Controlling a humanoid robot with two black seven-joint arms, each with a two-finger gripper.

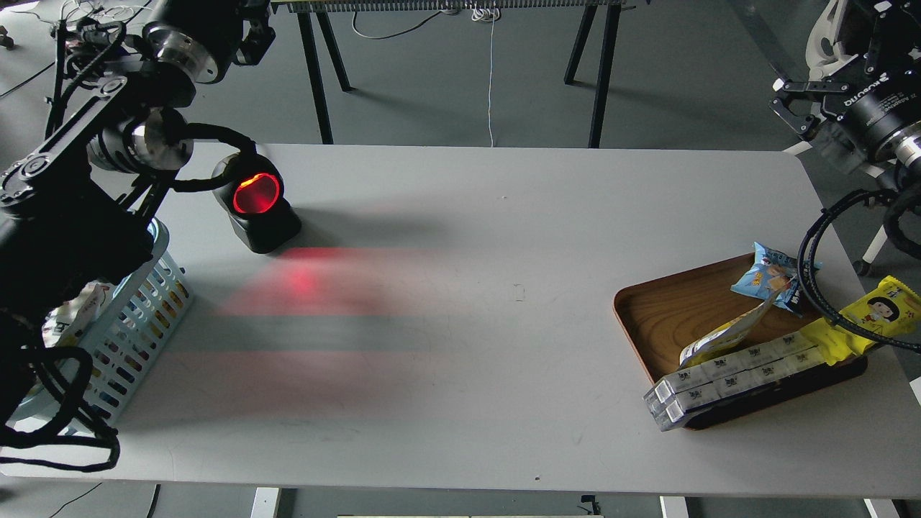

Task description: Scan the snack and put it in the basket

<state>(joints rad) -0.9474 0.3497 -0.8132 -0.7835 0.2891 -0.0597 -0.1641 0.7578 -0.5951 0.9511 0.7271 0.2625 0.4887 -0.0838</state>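
Snack pouch, flat, white and yellow, is in neither gripper's hold. The left gripper hangs high over the far left corner, dark and seen end-on, so I cannot tell how its jaws stand. The right gripper is raised beyond the far right corner, well apart from the pouch, and its jaws are wide open.

Below the left arm stands a black barcode scanner with a round window glowing red, throwing a red wash across the table towards the near edge. Beside it, at the left edge and partly hidden by the arm, is the light blue plastic basket with slotted sides; a white packet shows inside it, too covered to make out.

The pouch rests in a brown wooden tray with rounded corners near the right end. It is tilted, its lower end against long white boxes along the tray's near rim. Its long axis runs from near-left to far-right, with the far end by a small blue packet. A long yellow pack with a cartoon face overhangs the tray's right side.

All this sits on a pale grey rectangular table, over a grey floor with black trestle legs and loose cables behind.
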